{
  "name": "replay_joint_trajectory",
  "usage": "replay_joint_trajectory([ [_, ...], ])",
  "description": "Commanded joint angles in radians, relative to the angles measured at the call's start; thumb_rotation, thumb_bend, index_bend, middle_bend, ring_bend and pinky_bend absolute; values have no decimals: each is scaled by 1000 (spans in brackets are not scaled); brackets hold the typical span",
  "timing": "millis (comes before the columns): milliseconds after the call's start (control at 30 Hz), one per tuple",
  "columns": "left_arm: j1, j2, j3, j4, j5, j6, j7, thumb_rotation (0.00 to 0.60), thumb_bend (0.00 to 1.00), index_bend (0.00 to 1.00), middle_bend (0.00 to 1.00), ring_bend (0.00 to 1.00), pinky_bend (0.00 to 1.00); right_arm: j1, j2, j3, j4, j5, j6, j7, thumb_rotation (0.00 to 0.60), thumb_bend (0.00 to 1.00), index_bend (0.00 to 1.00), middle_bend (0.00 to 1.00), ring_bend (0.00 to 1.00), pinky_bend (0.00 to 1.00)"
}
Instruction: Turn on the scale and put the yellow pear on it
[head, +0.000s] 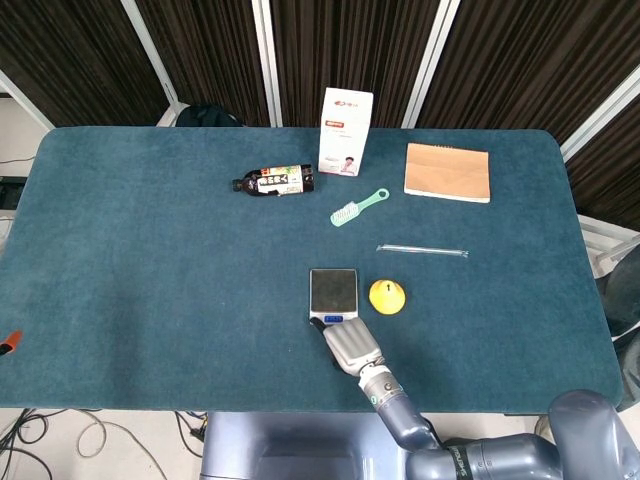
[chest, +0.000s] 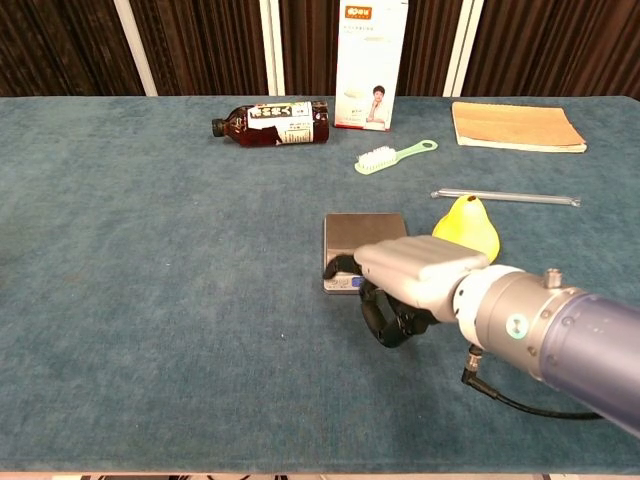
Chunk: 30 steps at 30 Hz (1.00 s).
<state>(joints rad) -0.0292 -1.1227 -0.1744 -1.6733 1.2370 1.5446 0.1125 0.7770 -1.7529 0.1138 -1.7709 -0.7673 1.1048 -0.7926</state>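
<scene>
Best to press the front-panel button of the small steel-topped grey scale (chest: 364, 243) lightly with one extended fingertip of the right hand (chest: 418, 277), other fingers curled on nothing, leaving the yellow pear (chest: 467, 229) just beside the scale undisturbed.

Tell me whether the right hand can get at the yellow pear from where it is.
Probably yes: the right hand hovers by the scale, and the yellow pear stands just beside it with nothing between.
</scene>
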Motion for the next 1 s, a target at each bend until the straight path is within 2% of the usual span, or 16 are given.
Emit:
replay_joint_trajectory([
  [33,0,0,0,0,0,0,0,600,14,99,0,0,83,-10,42,37,-50,-40,0,61,600,587,21,176,251,383],
  [167,1,0,-1,0,1,3,-1,600,14,99,0,0,83,-22,84,83,-87,-109,29,126,600,494,16,106,115,297],
  [233,1,0,0,0,1,4,-1,600,14,99,0,0,83,-28,107,106,-99,-140,45,155,600,470,15,93,78,145],
  [300,2,0,0,-1,2,4,-1,600,14,99,0,0,83,-33,132,129,-102,-164,56,183,600,462,14,89,63,87],
  [500,2,0,0,-2,2,5,-1,600,14,99,0,0,83,-43,221,183,-99,-143,35,251,600,429,14,86,45,19],
  [633,2,-1,0,-2,3,6,2,600,14,99,0,0,83,-51,278,194,-101,-91,-13,292,600,395,14,86,42,3],
  [800,2,-2,2,-3,4,6,6,600,14,99,0,0,83,-71,331,182,-88,-42,-81,370,600,396,14,86,42,3],
  [1000,2,-2,4,-5,5,4,9,600,14,99,0,0,83,-94,347,162,-41,-14,-151,472,600,395,12,86,42,3],
])
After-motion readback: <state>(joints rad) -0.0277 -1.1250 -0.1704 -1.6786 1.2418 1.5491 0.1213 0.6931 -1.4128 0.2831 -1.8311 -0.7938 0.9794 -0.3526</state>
